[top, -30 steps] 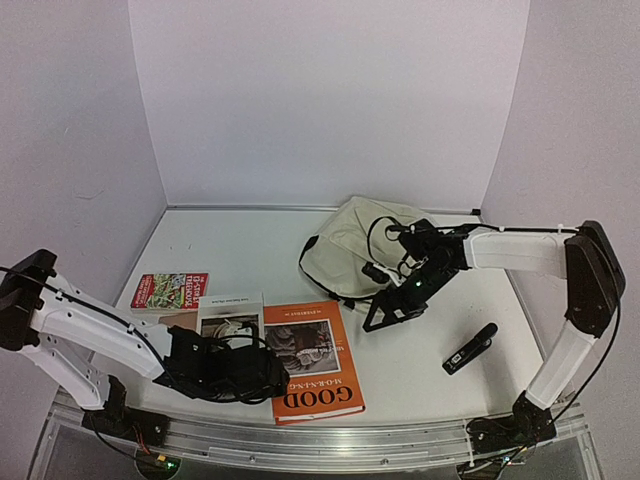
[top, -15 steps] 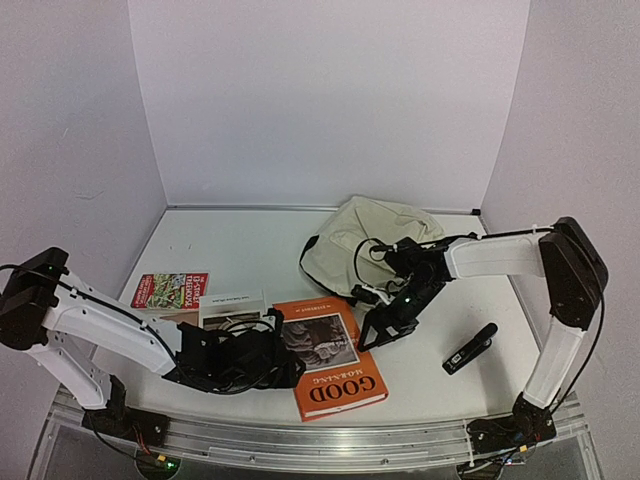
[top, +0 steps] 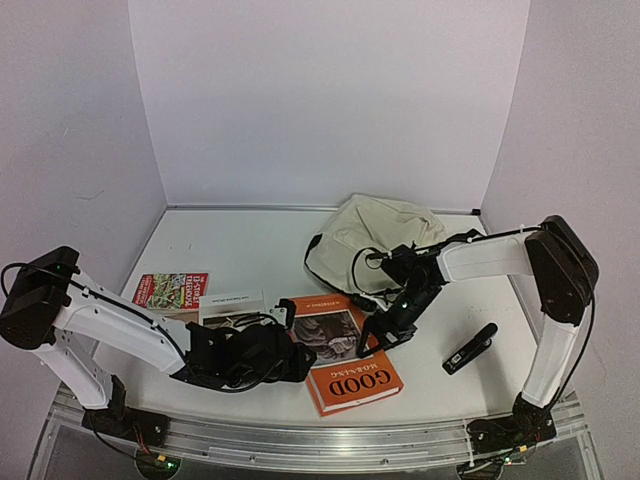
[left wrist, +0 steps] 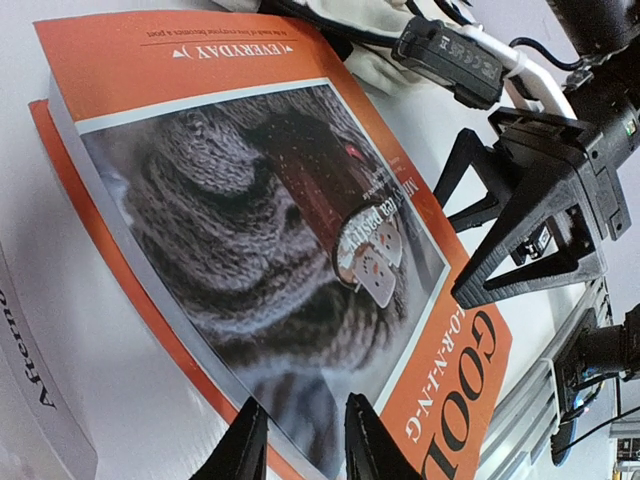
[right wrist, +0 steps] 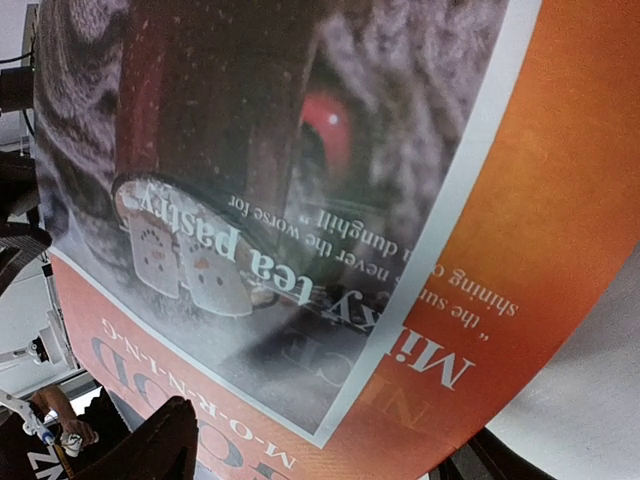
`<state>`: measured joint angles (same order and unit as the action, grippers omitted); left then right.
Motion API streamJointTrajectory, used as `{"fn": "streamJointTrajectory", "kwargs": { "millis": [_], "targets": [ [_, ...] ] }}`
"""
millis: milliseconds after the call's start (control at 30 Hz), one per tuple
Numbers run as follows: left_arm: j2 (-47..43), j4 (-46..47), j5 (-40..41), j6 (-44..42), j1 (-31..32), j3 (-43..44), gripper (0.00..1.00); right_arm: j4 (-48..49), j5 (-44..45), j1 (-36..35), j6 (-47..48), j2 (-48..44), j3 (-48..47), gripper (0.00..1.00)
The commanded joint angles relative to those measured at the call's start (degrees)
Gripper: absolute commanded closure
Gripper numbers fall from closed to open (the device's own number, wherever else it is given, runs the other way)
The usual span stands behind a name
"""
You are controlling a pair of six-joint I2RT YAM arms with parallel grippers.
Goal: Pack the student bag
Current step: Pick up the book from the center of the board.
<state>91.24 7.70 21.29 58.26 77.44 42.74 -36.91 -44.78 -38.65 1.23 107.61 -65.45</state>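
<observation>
A robot laboratory test cell is being shown. A flat white table point(top: 240, 255) is being enclosed on three sides by plain pale lilac wall panels point(top: 330, 100). Two white-and-black jointed robot arms point(top: 110, 328) are being carried on a silver aluminium rail point(top: 320, 447) running along the table's near edge.

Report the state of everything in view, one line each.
student bag: slumped on the table, not held
orange book: on the table, one edge at the right gripper
left gripper: open, empty
right gripper: open, at the orange book's edge
red book: flat, untouched
white book: flat, untouched
black device: flat, untouched
</observation>
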Motion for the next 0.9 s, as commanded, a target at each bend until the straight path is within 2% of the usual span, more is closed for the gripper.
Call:
{"fn": "streamJointTrajectory", "kwargs": {
  "millis": [0, 133, 233, 300, 467, 567, 700, 867],
  "targets": [
    [-0.4, 12.8, 0.4, -1.0, -1.2, 0.3, 0.73, 1.2, -6.9, -1.4, 1.3, -2.4, -0.2, 0.23],
    [-1.0, 16.6, 0.4, -0.5, -1.6, -0.9, 0.79, 1.4, -7.3, -1.7, 1.3, -3.3, -0.8, 0.23],
    [-3.0, 17.0, 1.2, 0.1, -1.6, -1.8, 0.94, 1.4, -7.3, -1.7, 1.1, -4.2, -1.7, 0.23],
    [-4.6, 15.8, 2.0, 0.6, -1.6, -2.2, 0.99, 1.3, -6.9, -1.7, 1.1, -5.5, -2.3, 0.22],
    [-10.0, 11.8, 3.9, -0.1, -1.4, -3.4, 1.0, 1.0, -5.3, -1.6, 0.3, -9.9, -4.6, 0.16],
    [-13.2, 8.9, 4.0, -3.5, -1.2, -3.2, 1.0, 0.2, -5.4, -0.5, -0.8, -12.7, -6.9, 0.11],
    [-17.7, 5.1, 3.0, -10.8, -1.2, -2.7, 1.0, -3.3, -6.3, 4.5, -0.3, -15.6, -12.1, 0.05],
    [-21.5, -2.9, 1.2, -20.5, -1.2, 0.7, 1.0, -12.4, -5.7, 12.6, 7.4, -17.0, -20.5, 0.02]
  ]
}}
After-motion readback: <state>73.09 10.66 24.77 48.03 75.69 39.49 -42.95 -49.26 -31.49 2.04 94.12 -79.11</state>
